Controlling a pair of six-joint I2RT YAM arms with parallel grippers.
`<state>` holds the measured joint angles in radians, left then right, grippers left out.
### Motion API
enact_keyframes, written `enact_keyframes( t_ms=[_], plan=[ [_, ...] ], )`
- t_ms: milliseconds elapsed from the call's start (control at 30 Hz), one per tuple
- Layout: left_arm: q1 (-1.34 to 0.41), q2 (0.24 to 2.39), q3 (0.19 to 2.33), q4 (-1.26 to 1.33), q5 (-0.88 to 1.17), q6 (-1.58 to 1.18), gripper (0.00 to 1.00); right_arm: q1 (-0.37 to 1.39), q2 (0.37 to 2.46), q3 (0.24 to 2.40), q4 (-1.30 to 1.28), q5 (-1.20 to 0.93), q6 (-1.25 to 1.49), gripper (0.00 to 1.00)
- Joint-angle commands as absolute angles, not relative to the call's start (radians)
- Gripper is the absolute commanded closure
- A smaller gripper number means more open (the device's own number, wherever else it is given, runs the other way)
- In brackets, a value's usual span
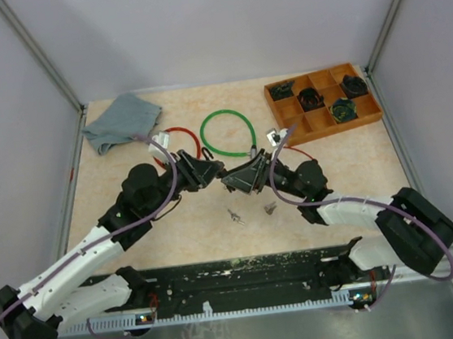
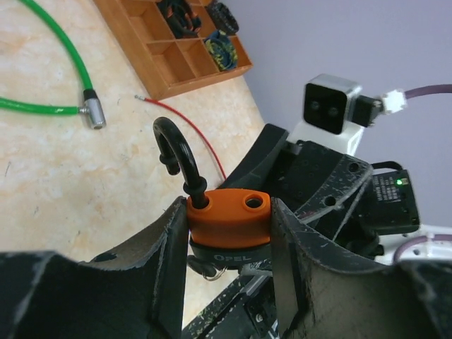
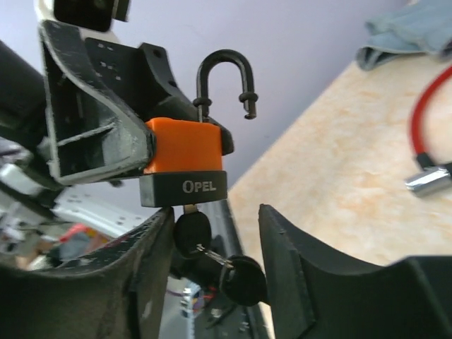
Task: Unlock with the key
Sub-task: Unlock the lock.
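Left wrist: padlock point(image 2: 227, 212) between left fingers point(image 2: 167, 272)

The padlock point(image 3: 185, 159) is coloured orange above a black base, on which white lettering is printed. Its shackle point(image 3: 224, 78) and the head of the key point(image 3: 191, 229) are black. The tabletop point(image 1: 176, 232) is patterned in pale beige marbling. A green cable loop point(image 1: 227, 133) and a red cable loop point(image 3: 426, 116) are seen. The cloth point(image 1: 121, 121) is coloured grey-blue, and the tray point(image 1: 336, 127) is finished in brown wood.
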<state>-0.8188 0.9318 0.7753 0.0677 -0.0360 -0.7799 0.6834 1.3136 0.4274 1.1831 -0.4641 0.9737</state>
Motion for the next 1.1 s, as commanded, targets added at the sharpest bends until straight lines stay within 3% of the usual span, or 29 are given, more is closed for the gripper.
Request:
enact_keyframes(
  t_ms=[0,267,467,867,967,1067],
  plan=[
    [-0.837,0.950,0.789,0.022,-0.081,-0.813,1.00,0.705,1.196,0.479,0.929,-0.338,0.666,0.46],
    [-0.837,1.011,0.844,-0.112,-0.158,-0.895,1.00,0.805,1.092,0.467,0.798,-0.195,0.329,0.44],
    [-0.837,1.021,0.822,-0.072,-0.122,-0.938,1.00,0.817,1.141,0.491,0.816,-0.197,0.320,0.44],
    [-0.837,1.055,0.803,-0.015,-0.044,-1.007,1.00,0.822,1.200,0.508,0.881,-0.214,0.347,0.54],
    [-0.837,1.060,0.787,0.028,-0.010,-1.010,1.00,0.821,1.213,0.512,0.891,-0.220,0.359,0.61],
    [-0.837,1.054,0.779,0.022,-0.022,-0.997,1.00,0.821,1.206,0.506,0.874,-0.185,0.380,0.79]
  ],
)
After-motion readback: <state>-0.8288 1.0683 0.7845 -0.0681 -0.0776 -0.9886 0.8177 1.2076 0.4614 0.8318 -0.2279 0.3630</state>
